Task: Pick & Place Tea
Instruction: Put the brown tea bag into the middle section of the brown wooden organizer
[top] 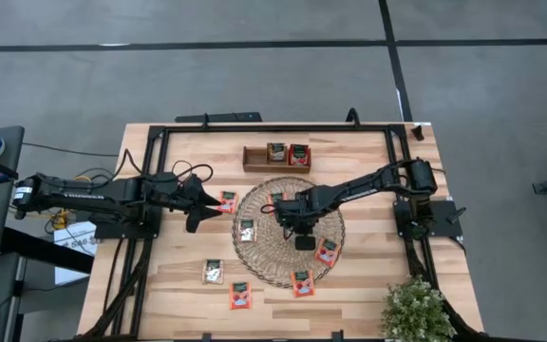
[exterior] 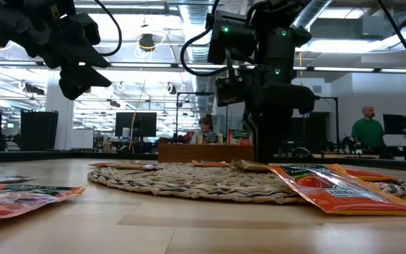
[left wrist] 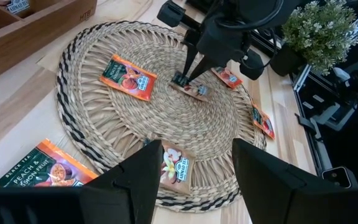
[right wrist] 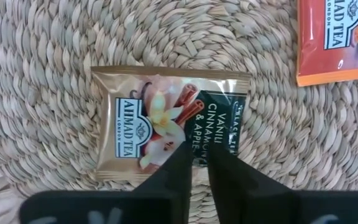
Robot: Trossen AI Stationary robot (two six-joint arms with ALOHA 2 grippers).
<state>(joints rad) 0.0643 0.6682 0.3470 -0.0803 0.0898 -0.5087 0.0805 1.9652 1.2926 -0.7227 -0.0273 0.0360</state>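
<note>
Round woven mat (top: 289, 231) mid-desk (top: 359, 285), wooden compartment tray (top: 254, 158) at far edge, potted plant (top: 416, 309) near-right corner, people in room behind (exterior: 364, 131).

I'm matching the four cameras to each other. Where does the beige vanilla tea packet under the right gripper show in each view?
High view: hidden under the right gripper, mid woven mat.
Low view: cannot tell; the gripper blocks it.
Left wrist view: beige vanilla tea packet at the gripper, upper mat.
Right wrist view: centre.
Shared landmark: the woven mat.

Right hand (right wrist: 196, 163) over beige packet (right wrist: 166, 121)
</note>
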